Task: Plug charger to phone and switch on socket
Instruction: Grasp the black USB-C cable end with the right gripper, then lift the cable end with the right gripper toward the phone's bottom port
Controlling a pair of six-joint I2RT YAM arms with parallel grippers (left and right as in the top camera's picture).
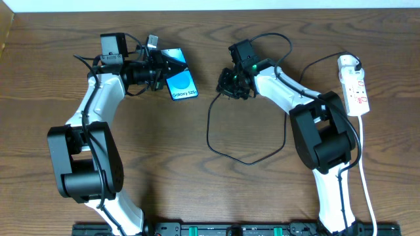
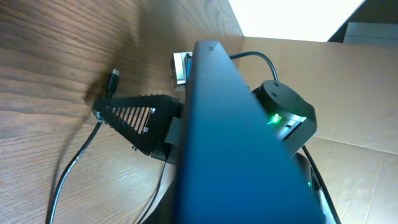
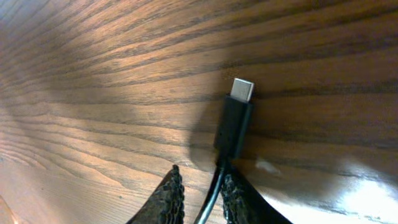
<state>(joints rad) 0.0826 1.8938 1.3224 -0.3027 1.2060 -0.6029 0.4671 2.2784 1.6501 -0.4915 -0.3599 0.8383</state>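
My left gripper (image 1: 164,69) is shut on the phone (image 1: 182,84), holding it tilted on edge above the table at the upper left; its blue screen fills the left wrist view as the phone (image 2: 236,137). The charger (image 1: 244,159) is a thin black cable looped on the wood. Its plug (image 3: 234,124) lies flat, metal tip pointing away. My right gripper (image 3: 201,174) straddles the cable just behind the plug, with the cable against the right finger and a small gap to the left finger. The socket (image 1: 355,88) lies at the far right.
The socket's white cord (image 1: 367,190) runs down the right edge beside the right arm. A cardboard wall (image 2: 348,99) stands behind the table. The right gripper (image 2: 102,112) and the plug tip (image 2: 114,78) show past the phone in the left wrist view.
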